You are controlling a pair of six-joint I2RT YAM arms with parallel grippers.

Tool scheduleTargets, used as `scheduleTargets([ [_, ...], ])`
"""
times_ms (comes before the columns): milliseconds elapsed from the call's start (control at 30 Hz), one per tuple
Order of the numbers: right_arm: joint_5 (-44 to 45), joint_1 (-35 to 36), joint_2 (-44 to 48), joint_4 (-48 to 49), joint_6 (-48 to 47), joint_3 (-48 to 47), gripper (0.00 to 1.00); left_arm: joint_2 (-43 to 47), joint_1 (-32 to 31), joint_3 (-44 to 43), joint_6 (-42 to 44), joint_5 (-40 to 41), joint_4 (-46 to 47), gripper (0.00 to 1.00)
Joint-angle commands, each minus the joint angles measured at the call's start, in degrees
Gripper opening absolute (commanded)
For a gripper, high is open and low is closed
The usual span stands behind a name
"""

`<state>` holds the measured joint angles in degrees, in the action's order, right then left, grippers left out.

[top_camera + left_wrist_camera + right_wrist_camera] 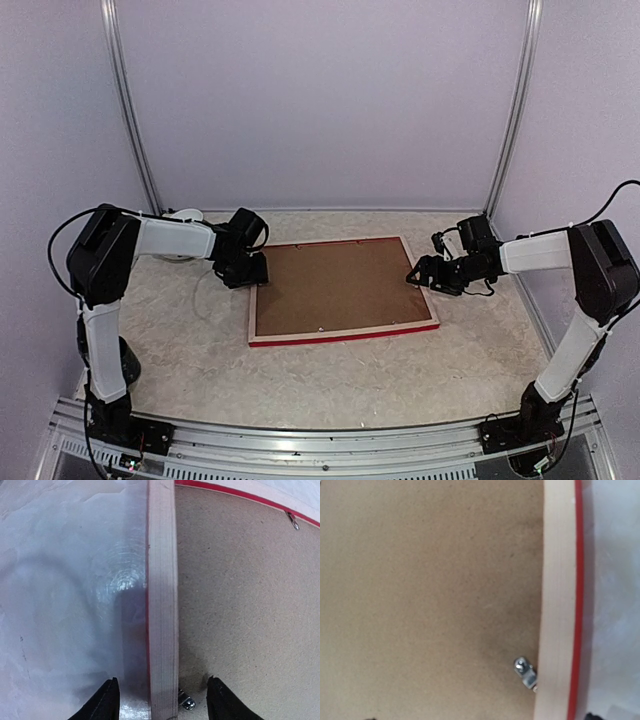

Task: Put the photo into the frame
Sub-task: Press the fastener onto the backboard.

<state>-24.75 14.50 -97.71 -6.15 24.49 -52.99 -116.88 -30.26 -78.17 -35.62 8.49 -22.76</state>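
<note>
A pale, speckled desk (330,390) carries the frame (340,334) at its middle, lying face down. It has a glossy red edge and flat rails of pale bare wood. A matt brown fibreboard backing (335,285) sits inside, with small metal clips (526,672) at the rails. The black left fingers (107,705) stand apart, astride the left rail. The right fingers (420,274) are spread wide at the right rail.

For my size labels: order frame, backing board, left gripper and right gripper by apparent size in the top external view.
frame
backing board, slightly smaller
left gripper and right gripper: look alike, unranked
</note>
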Motion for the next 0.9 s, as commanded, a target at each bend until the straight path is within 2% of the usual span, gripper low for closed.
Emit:
scheduleTargets([
  [0,0.9,0.4,1.1,-0.7,-0.3,-1.0,0.90,3.7,-0.1,-2.1,1.6,3.3,-1.7,0.64],
  [267,3.6,0.4,3.7,-3.0,-0.3,-1.0,0.92,9.9,-3.9,-3.8,10.4,9.3,-1.6,0.98],
  [333,4.1,0.4,4.4,-3.2,-0.2,-0.8,0.93,10.8,-6.4,-4.2,13.8,12.4,-1.3,0.99],
  [433,4.9,0.4,5.4,-3.5,-0.3,-0.6,0.98,11.2,-8.6,-5.6,17.7,13.0,-0.8,0.99],
  [733,8.2,0.4,9.0,-5.1,-1.3,0.3,0.99,12.9,-15.9,-4.5,35.1,-2.1,7.2,0.99],
  [867,7.9,0.3,9.3,-5.3,-1.3,0.3,0.99,11.9,-19.6,-5.7,41.8,-4.5,6.8,0.99],
])
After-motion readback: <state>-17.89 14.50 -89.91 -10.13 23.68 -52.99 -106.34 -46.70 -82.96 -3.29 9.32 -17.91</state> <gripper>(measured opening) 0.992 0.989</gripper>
